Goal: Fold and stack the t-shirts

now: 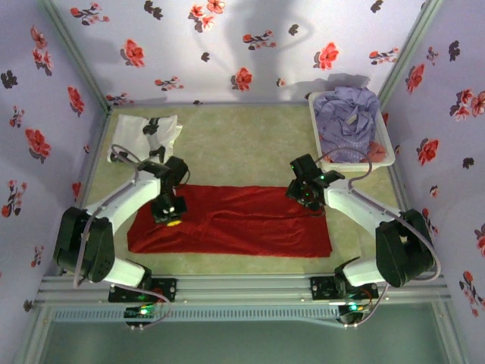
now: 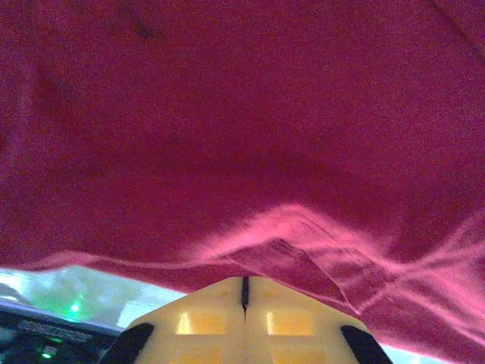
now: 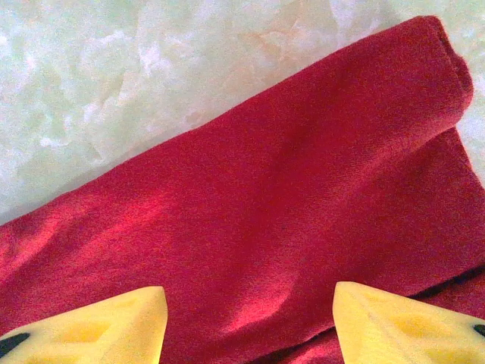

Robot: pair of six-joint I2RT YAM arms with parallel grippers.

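One red shirt [image 1: 227, 224]; one white shirt [image 1: 148, 130] with black print; one lavender shirt [image 1: 348, 114]; one salmon-pink shirt; that makes at least four shirts in all; one white basket [image 1: 390, 152]; two arms, a left arm [image 1: 114, 205] and a right arm [image 1: 356, 205]; two grippers, a left gripper [image 1: 168, 208] and a right gripper [image 1: 307, 193]; two yellow fingers [image 3: 394, 318] on each gripper, four altogether; one green table [image 1: 250, 144]; three flowered walls [image 1: 227, 45].
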